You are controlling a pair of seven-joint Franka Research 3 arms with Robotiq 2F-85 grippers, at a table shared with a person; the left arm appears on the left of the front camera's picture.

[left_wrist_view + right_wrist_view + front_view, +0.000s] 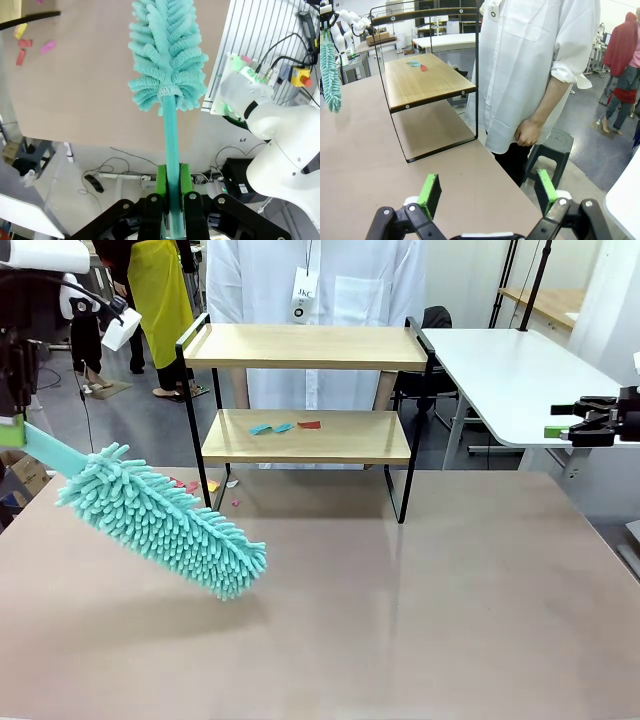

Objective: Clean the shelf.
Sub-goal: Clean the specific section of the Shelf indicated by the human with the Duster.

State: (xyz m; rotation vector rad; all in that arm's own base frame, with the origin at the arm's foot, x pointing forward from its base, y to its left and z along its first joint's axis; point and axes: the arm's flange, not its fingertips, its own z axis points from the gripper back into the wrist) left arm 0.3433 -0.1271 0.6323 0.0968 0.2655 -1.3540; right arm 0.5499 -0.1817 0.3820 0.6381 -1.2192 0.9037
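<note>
The two-tier light-wood, black-framed shelf (305, 347) stands at the brown worktop's (420, 620) far edge with small blue and red scraps (285, 427) on its lower board, while the left claw (171, 175) pinches a fluffy teal duster (165, 520) near the left edge and the right claw (486, 192) is spread wide.

1. left gripper (172, 186) clamped tight, both green pads (161, 181) pressed on the duster handle (170, 135), which runs straight out along the fingers.
2. front view: left arm comes in at the far left edge, wrist raised, gripper angled downward.
3. right gripper (487, 194) jaws spread wide, its pads well apart, fingers roughly level.
4. front view: right gripper sits at the far right edge, held up, fingers pointing sideways toward the middle.
</note>
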